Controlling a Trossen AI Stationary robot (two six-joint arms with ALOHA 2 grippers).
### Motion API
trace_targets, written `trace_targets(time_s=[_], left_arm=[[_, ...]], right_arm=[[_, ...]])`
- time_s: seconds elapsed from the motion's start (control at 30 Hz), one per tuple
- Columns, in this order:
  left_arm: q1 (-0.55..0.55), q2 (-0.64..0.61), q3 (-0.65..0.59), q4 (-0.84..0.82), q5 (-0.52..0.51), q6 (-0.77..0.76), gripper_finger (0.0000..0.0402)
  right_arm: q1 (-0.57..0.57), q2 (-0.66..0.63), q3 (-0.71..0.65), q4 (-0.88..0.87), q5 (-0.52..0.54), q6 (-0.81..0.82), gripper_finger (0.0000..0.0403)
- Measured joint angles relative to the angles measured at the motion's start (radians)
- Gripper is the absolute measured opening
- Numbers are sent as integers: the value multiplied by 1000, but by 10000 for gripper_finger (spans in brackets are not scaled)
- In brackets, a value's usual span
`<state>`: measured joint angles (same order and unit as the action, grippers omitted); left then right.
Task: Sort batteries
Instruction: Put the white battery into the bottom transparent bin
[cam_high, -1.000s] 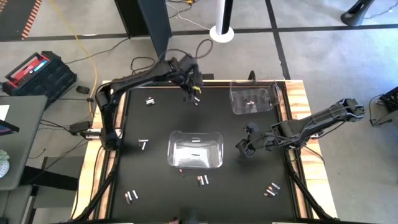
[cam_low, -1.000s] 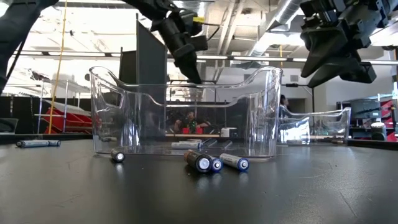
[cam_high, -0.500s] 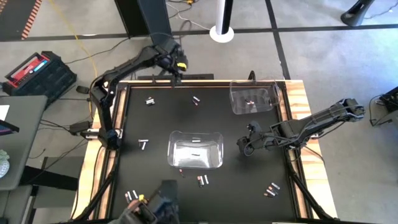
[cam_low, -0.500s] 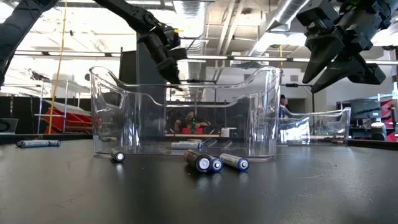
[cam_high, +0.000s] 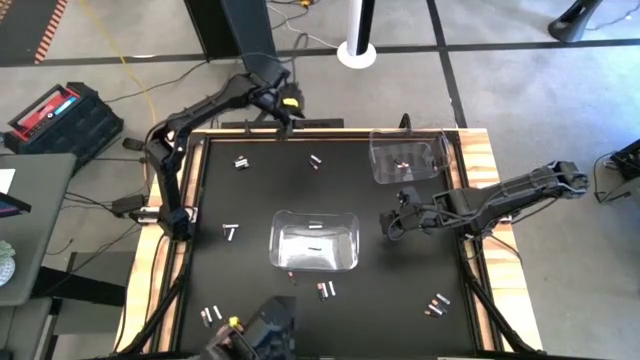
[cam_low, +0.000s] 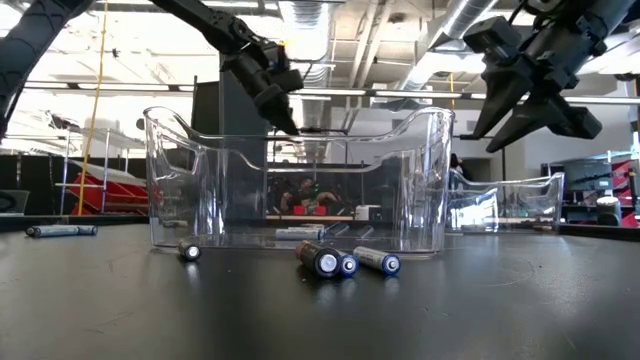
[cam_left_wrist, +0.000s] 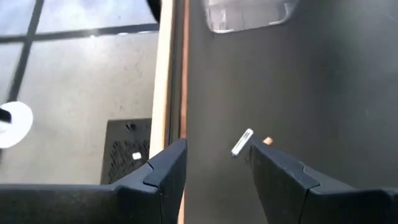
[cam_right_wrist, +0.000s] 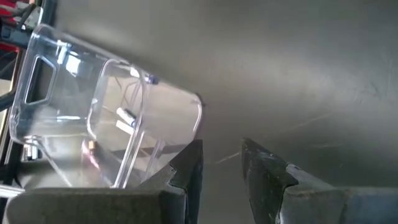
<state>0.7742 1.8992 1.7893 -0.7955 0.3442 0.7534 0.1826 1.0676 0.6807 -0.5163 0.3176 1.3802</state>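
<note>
From above we see the black desk (cam_high: 250, 200) with batteries (cam_high: 326, 290) scattered in small groups: near the far edge, at the left side, close to the near edge and in the near right corner, and a few lie inside the central clear bin (cam_high: 315, 241) and the far right clear bin (cam_high: 408, 157). The left pincer (cam_high: 285, 118) hangs over the far edge of the desk, and the right pincer (cam_high: 390, 227) hovers between the two bins. At desk level we see three batteries (cam_low: 347, 262) lying just in front of the central bin (cam_low: 300, 180), one more (cam_low: 189, 251) by its left corner, and both arms raised above. The left wrist view shows the left pincer (cam_left_wrist: 214, 165) released and empty, above the desk edge, with a silvery battery (cam_left_wrist: 242, 142) beyond it. The right wrist view shows the right pincer (cam_right_wrist: 221, 163) parted, nothing between its fingers, with the central bin ahead holding batteries.
</note>
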Motion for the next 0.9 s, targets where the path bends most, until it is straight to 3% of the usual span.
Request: trace_targets(time_s=[0.1, 0.4, 0.67, 0.9], left_arm=[[-54, 19, 0, 56, -103, 15, 166], [-127, 182, -2, 57, -217, -33, 166], [-165, 275, 4, 37, -233, -80, 166], [-190, 399, 131, -5, -271, -147, 166]], right_arm=[[-20, 0, 0, 1, 0, -24, 127], [-30, 0, 0, 5, 0, -46, 127], [5, 0, 0, 15, 0, -46, 127], [41, 0, 0, 34, 0, -42, 127]])
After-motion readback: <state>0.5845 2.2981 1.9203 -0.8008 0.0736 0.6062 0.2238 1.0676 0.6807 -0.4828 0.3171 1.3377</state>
